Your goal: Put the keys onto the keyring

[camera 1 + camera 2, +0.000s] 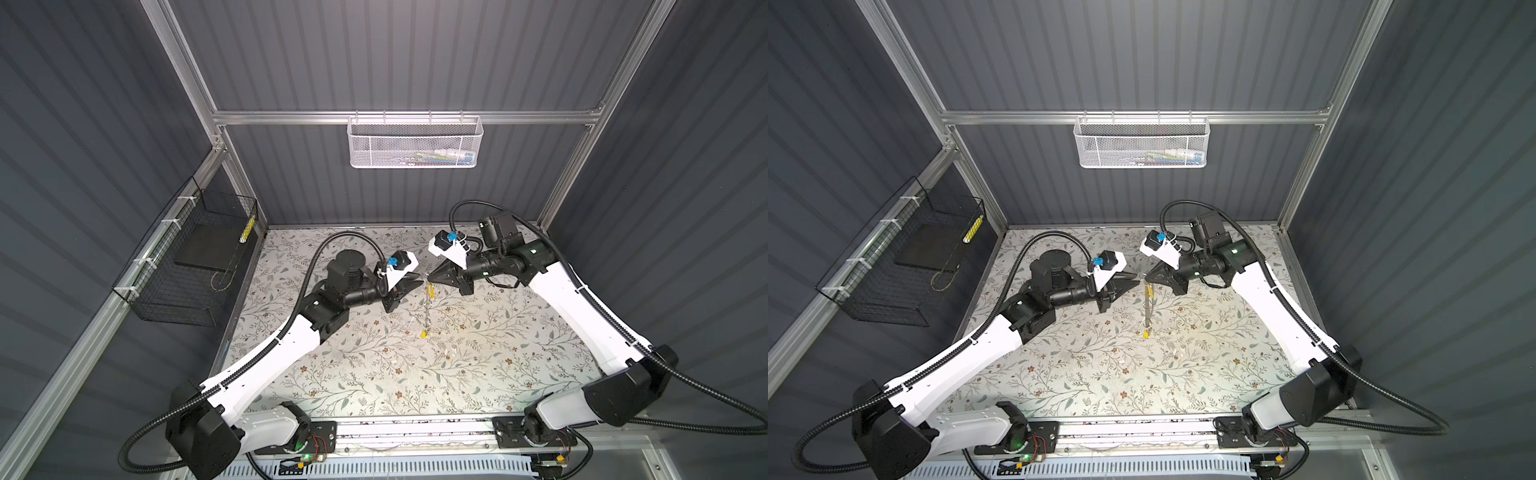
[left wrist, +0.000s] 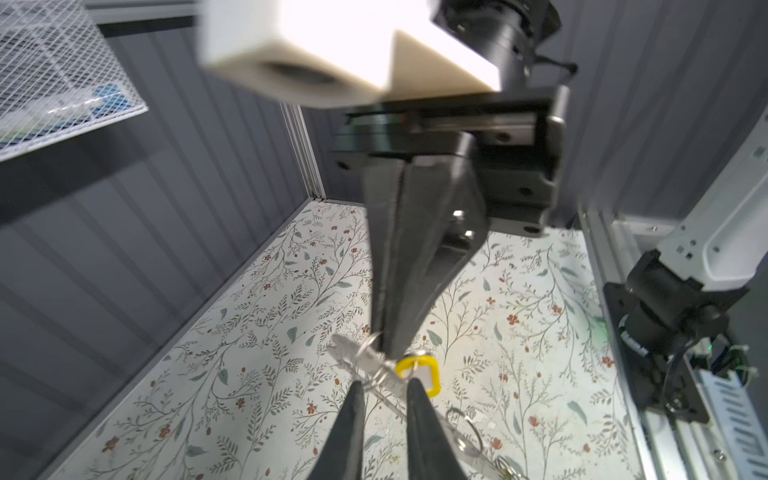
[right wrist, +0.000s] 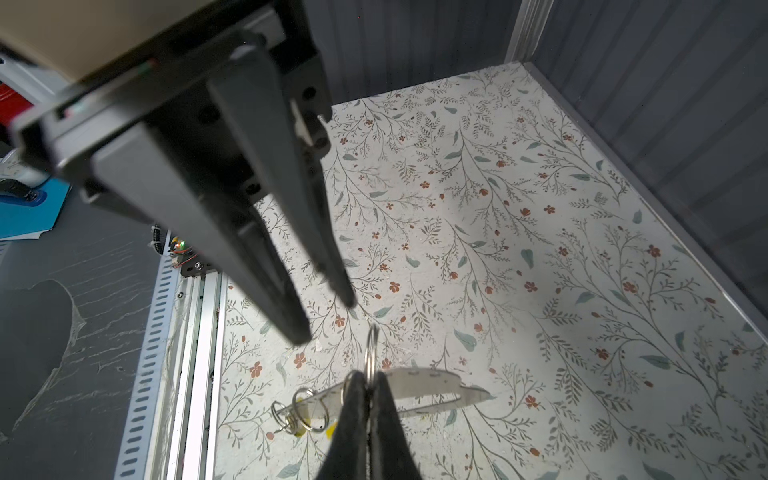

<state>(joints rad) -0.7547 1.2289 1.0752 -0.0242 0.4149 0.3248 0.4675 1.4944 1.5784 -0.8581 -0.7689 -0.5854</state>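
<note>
Closed right gripper (image 1: 429, 277) holding up the keyring (image 1: 425, 309), left gripper (image 1: 420, 284) parted beside it

Above the middle of the floral table (image 1: 374, 374), in both top views: two black grippers tip to tip, almost touching. Right gripper's fingers (image 3: 353, 424) pressed together on the upper end of the keyring. Exact contact hidden by the fingertips, so cannot tell whether pinching the flat silvery-grey loop itself or the thin wire ring (image 3: 371, 353) threaded through it. From above, seen only as a narrow strip hanging straight down; cannot tell whether the lower end touches the table.

Left gripper's fingers (image 2: 424, 424) parted by a narrow gap, gripping nothing, tips just beside the upper yellow key tag (image 2: 419, 368). Lower yellow key tag (image 1: 423, 332) at the bottom end of the keyring, small and blurred.

In the right wrist view, only slivers of yellow behind more wire rings (image 3: 307, 411) and the fingertips. Silvery metal pieces of the keys hard to separate from the loop. In each wrist view, that arm's own fingers cut off by the picture edge.
</note>
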